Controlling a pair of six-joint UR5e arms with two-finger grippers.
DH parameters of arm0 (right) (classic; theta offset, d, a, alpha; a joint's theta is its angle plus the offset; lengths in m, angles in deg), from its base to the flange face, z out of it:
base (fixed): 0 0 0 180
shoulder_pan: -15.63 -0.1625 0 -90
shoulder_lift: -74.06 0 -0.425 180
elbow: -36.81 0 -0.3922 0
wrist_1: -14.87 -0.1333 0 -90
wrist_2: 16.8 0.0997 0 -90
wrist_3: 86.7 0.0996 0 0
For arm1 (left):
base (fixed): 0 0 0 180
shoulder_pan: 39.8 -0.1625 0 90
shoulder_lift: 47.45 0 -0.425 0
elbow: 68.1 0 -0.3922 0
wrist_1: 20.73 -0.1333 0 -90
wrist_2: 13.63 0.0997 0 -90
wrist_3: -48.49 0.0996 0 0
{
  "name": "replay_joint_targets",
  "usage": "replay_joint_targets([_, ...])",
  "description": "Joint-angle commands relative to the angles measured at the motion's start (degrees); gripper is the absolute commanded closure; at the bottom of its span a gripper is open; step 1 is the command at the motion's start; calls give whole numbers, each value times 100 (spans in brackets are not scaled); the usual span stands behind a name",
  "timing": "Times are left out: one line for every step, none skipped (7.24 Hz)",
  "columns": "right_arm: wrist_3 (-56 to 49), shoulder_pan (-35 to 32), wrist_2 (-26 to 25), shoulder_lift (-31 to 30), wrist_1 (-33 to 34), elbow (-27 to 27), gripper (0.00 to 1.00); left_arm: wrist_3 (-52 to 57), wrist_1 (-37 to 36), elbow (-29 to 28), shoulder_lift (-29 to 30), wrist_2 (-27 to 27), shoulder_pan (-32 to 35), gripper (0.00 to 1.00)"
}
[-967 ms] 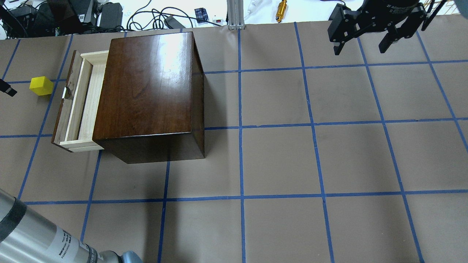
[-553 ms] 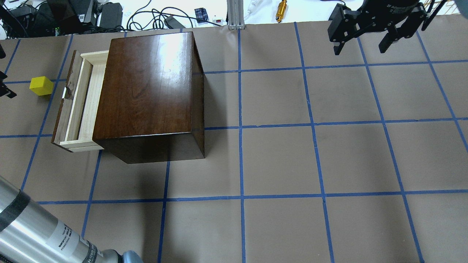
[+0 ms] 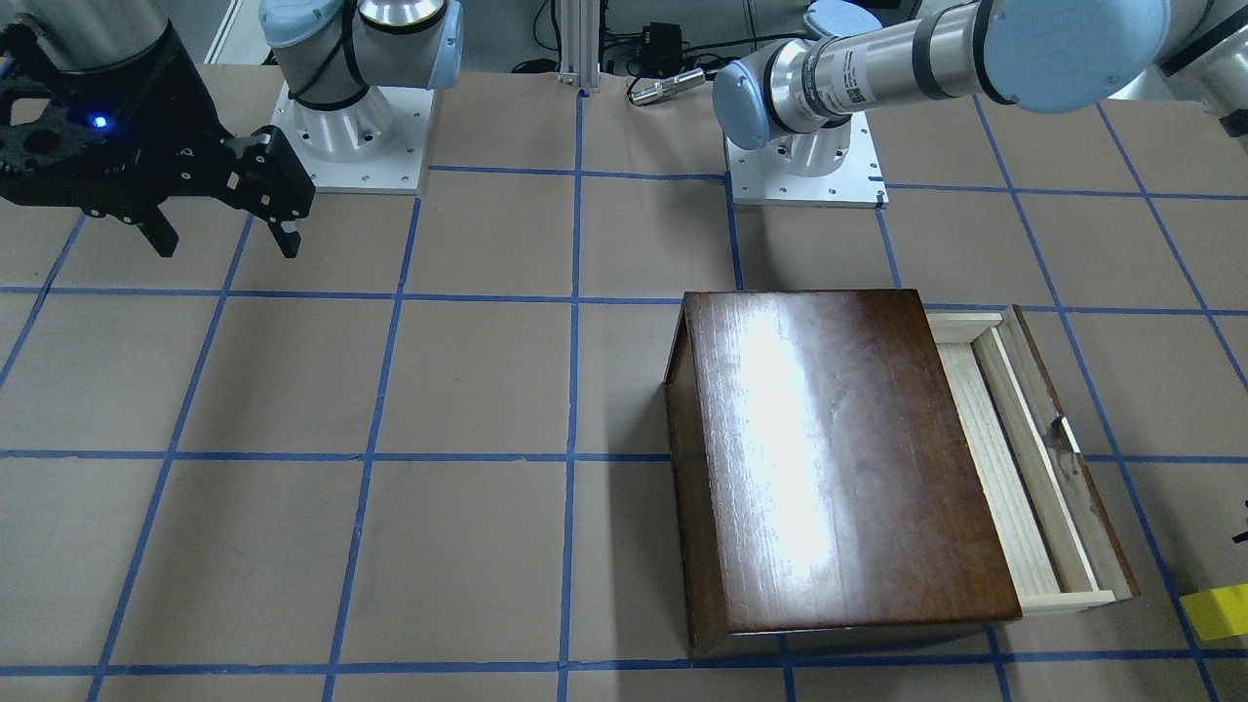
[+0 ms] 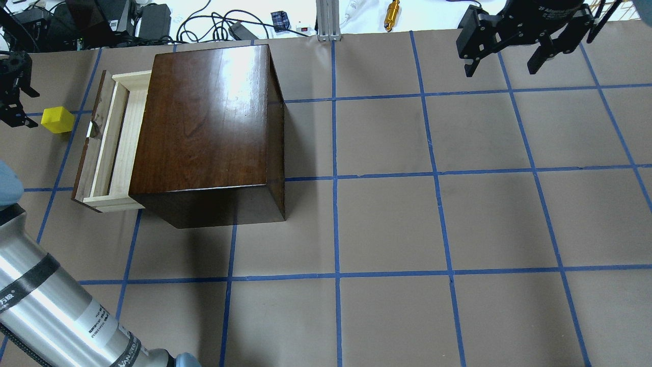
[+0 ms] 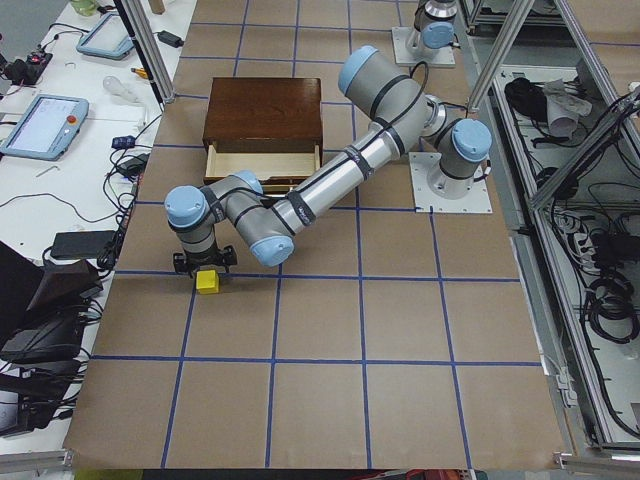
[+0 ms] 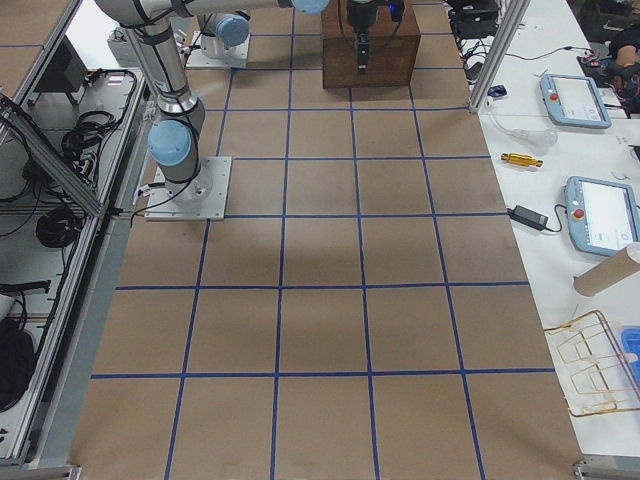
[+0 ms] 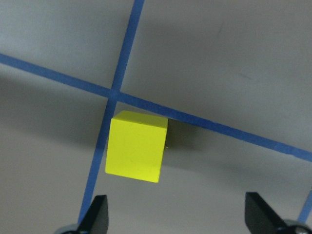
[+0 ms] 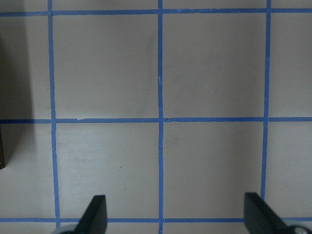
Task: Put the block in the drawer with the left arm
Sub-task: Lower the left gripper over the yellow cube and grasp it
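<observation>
The yellow block (image 4: 57,120) sits on the table just left of the open drawer (image 4: 114,142) of the dark-brown box (image 4: 209,122). My left gripper (image 4: 25,108) is open at the view's left edge, close beside the block and not touching it. In the left wrist view the block (image 7: 136,146) lies on a blue tape crossing, ahead of the open gripper (image 7: 178,219) and nearer its left fingertip (image 7: 95,214). In the exterior left view the gripper (image 5: 205,262) hovers over the block (image 5: 208,283). My right gripper (image 4: 501,70) is open and empty at the far right.
Cables, power bricks and an aluminium post (image 4: 326,20) lie beyond the table's far edge. The left arm's silver forearm (image 4: 46,306) crosses the near left corner. The drawer's inside shows only bare pale wood (image 3: 1004,468). Blue tape squares cover the brown tabletop.
My left gripper has come further into the overhead view from the left edge, closer to the block. Its forearm now fills more of the near left corner. The right gripper, box and block have not moved.
</observation>
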Motion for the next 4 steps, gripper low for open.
replay_joint_targets([0,0,-3,3,0,0,0,570,-52,-165,229,-277,40,2])
replay_joint_targets([0,0,-3,-6,0,0,0,580,-52,-201,317,-286,40,2])
replay_joint_targets([0,8,-3,3,0,0,0,580,-52,-236,370,-278,31,2])
replay_joint_targets([0,0,-3,3,0,0,0,537,-52,-323,431,-269,31,2])
